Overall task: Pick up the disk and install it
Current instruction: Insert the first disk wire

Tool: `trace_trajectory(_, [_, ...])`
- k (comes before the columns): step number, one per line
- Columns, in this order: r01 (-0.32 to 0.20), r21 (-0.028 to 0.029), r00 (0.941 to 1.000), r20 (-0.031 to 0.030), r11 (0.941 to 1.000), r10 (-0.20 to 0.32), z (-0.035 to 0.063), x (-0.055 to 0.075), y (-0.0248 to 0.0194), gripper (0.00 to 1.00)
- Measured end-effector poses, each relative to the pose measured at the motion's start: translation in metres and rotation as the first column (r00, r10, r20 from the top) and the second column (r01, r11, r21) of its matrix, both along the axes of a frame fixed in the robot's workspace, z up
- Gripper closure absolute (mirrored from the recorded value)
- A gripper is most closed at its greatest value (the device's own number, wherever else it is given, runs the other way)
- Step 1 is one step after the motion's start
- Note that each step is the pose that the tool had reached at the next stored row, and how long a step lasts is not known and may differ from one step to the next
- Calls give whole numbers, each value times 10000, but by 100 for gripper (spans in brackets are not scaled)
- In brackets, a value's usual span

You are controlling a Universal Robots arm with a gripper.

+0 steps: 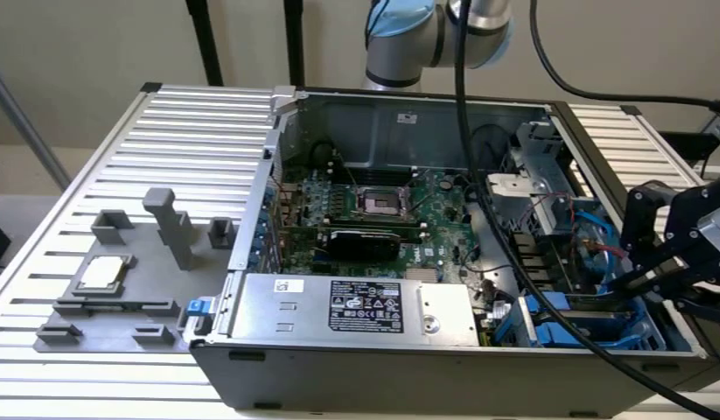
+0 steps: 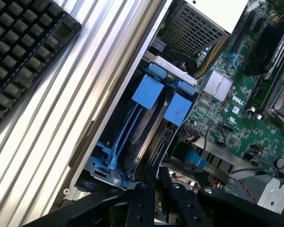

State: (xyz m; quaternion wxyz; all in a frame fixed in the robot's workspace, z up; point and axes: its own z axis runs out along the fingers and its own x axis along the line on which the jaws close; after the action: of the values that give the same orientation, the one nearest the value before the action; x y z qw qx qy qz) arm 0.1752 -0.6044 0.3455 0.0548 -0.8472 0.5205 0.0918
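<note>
Black fingers of the gripper stand close together, pinching the near end of the disk. It sits on edge between its blue rails in the blue drive cage, at a corner of the open computer case. Just beyond the cage lies the green motherboard. Outside the case, a black keyboard rests on the slatted table.
</note>
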Motion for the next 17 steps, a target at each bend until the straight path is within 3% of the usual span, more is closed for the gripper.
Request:
trace_trajectory(5, [0, 2, 10000, 0, 10000, 0, 8, -148, 0, 84])
trace_trajectory(9, [102, -9, 9999, -5, 9999, -102, 7, -170, 0, 84])
trace_trajectory(12, [268, -57, 9996, -8, 9996, -268, 6, -172, 0, 84])
trace_trajectory(17, [615, -195, 9981, -8, 9979, -615, 8, -172, 0, 84])
